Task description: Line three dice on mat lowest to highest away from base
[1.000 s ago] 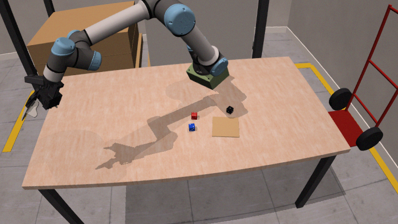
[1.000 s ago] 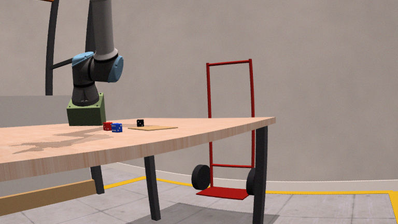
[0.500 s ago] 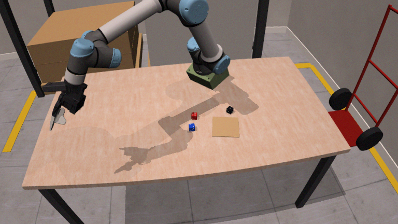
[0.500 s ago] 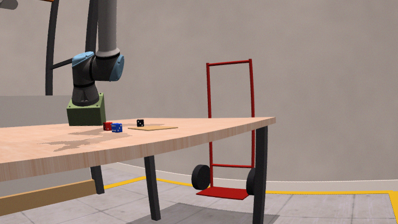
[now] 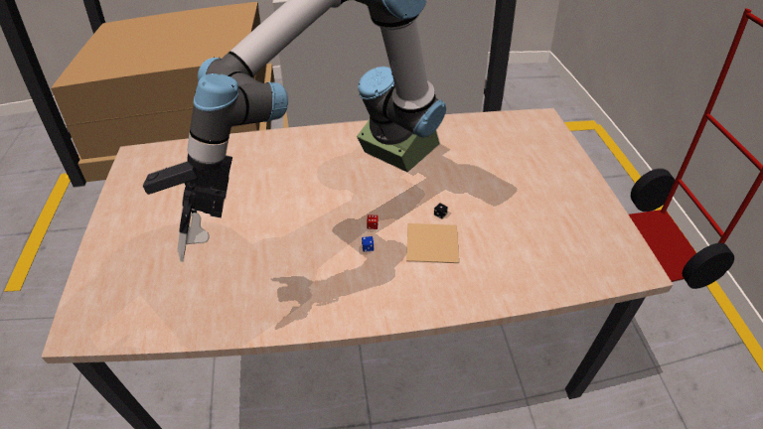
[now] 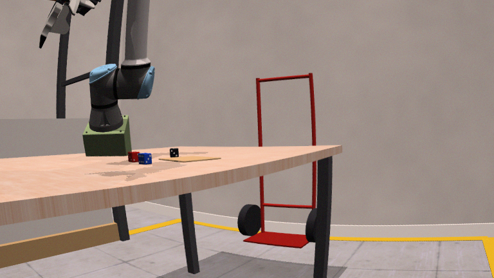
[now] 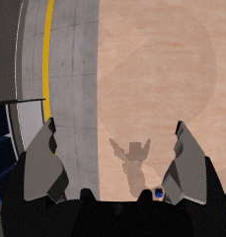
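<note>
A tan square mat [image 5: 432, 242] lies on the wooden table in front of the robot's green base [image 5: 397, 144]. A black die [image 5: 441, 210] sits just off the mat's far edge. A red die [image 5: 372, 221] and a blue die [image 5: 367, 243] sit left of the mat, close together. All three also show in the exterior view: red die [image 6: 133, 156], blue die [image 6: 145, 157], black die [image 6: 173, 152], mat [image 6: 190, 158]. My gripper [image 5: 190, 238] is open and empty, high above the table's left part, far from the dice. In the wrist view the fingers stand wide apart; a bit of the blue die [image 7: 158, 193] shows at the bottom.
A large cardboard box [image 5: 151, 72] stands behind the table at the left. A red hand truck [image 5: 697, 194] stands off the table's right end. Black frame posts [image 5: 501, 31] rise behind the table. A yellow floor line [image 7: 46, 64] shows beyond the table edge in the wrist view.
</note>
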